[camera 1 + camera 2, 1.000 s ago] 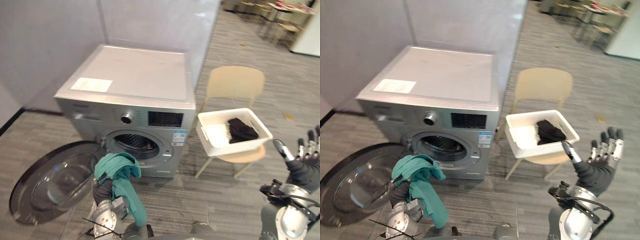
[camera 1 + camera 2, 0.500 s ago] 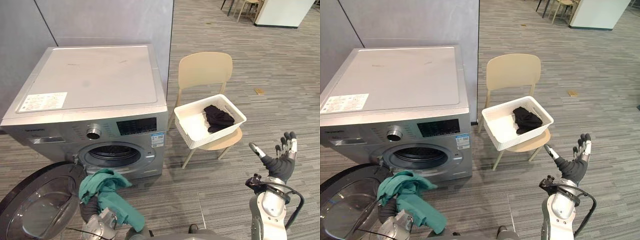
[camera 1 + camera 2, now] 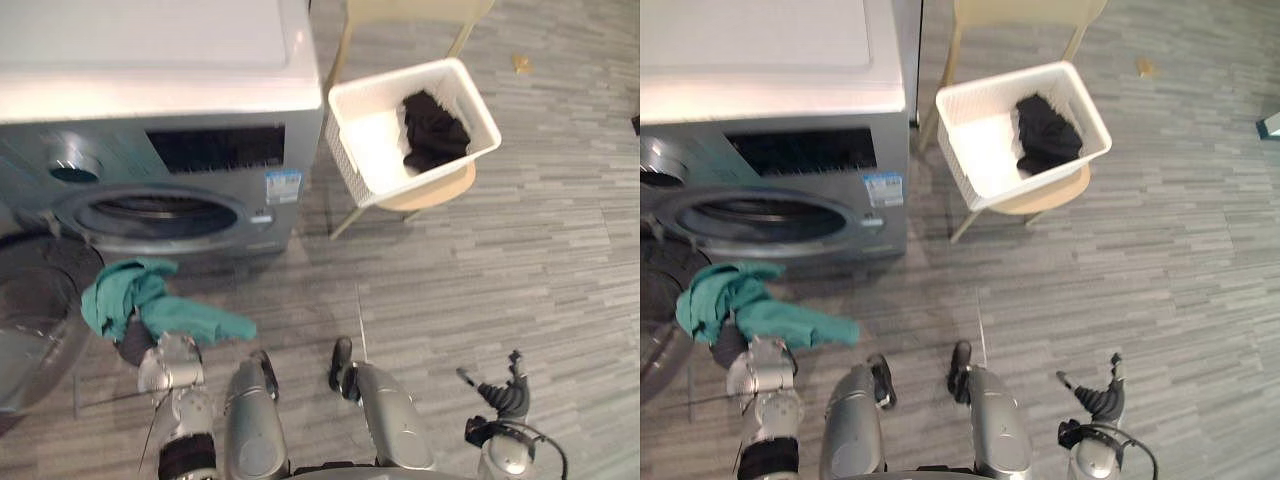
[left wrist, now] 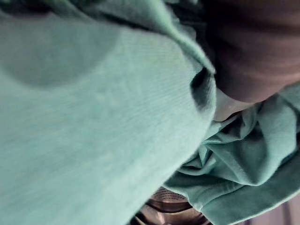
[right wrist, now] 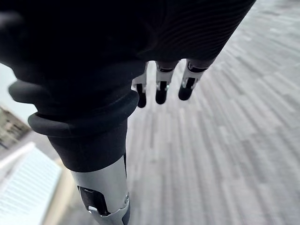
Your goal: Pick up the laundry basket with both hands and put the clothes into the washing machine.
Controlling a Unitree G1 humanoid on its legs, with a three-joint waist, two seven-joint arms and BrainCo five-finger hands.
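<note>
Before the washing machine [image 3: 120, 140], whose round door [image 3: 30, 320] hangs open to the left of the drum mouth [image 3: 150, 215], the left hand [image 3: 133, 343] is up with a teal garment [image 3: 150, 305] heaped over it, just short of that mouth; the cloth buries the hand, one end trailing off toward the robot's right, and whether the hand grips it or merely carries it cannot be told; the left wrist view sits close on the same teal folds, a curved metal rim showing past them; to the right of the machine, just beside its front corner, a white laundry basket [image 3: 345, 100] rests on the seat of a pale beige chair [image 3: 435, 190], and a black garment [image 3: 432, 130] lies in the basket's half farther from the machine; the right hand [image 3: 505, 392] hangs well apart from the machine and from the basket, over the grey striped floor [image 3: 520, 250], its fingers [image 5: 161, 91] straight and a little apart, thumb out to one side, holding nothing
</note>
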